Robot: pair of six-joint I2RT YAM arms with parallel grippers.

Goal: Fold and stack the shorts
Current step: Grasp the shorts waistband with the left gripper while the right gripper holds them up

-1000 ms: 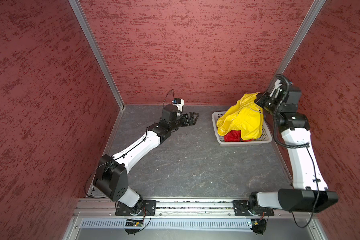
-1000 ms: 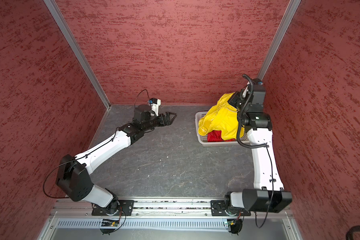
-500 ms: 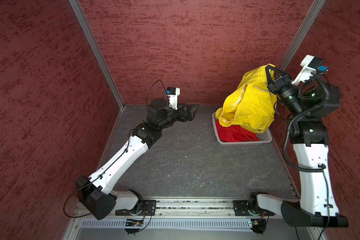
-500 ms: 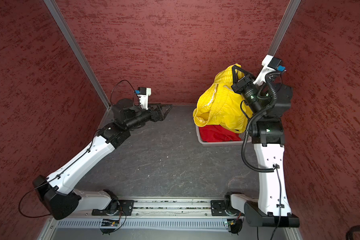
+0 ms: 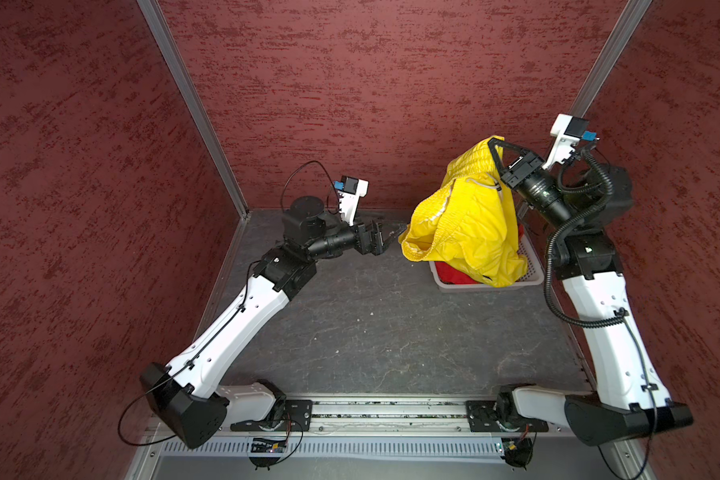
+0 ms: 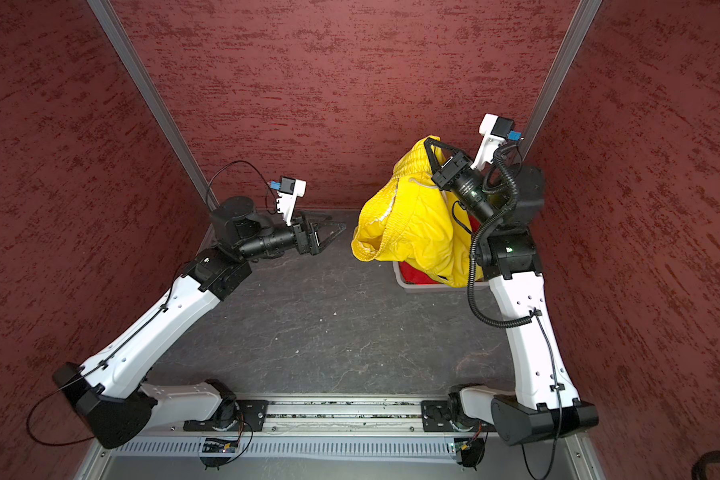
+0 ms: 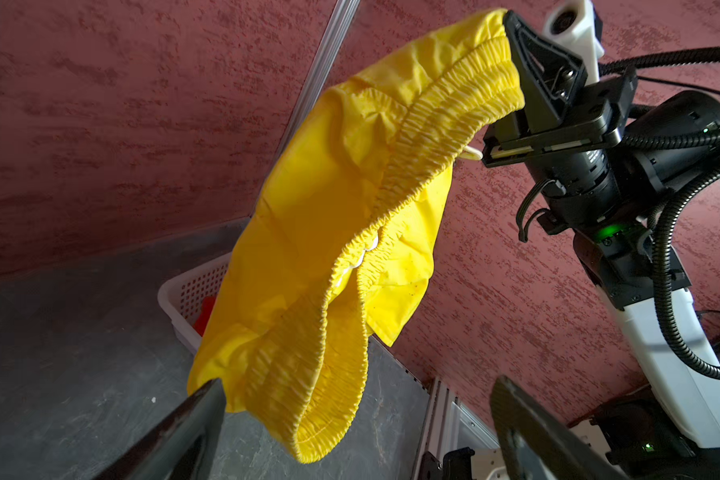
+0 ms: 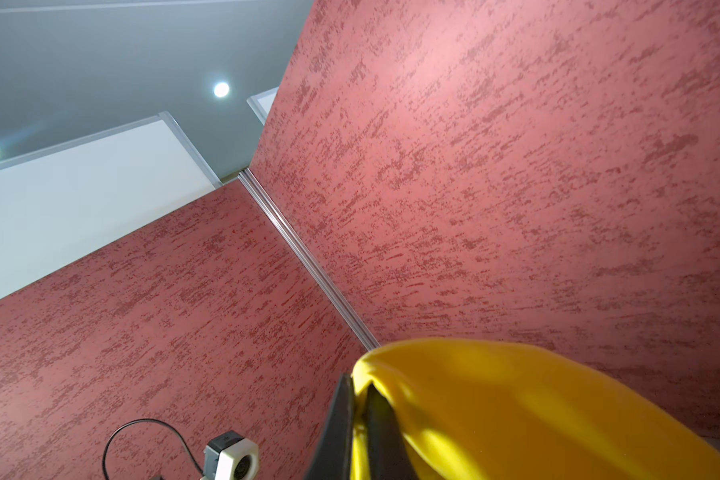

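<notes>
Over at the far right, both top views show the right gripper [image 5: 492, 141] pinching the yellow shorts [image 5: 466, 224] by the waistband above the basket [image 5: 535, 270], red shorts [image 5: 454, 276] inside. From the left wrist, the left gripper [image 7: 356, 395] stands wide, just beside the hanging fabric.

Top views look down on everything; close wrist views both catch the yellow shorts [image 7: 308, 232].

Bright yellow shorts [image 5: 462, 224], red shorts [image 5: 454, 274], white basket [image 5: 531, 266], mottled maroon walls [image 5: 350, 83].
</notes>
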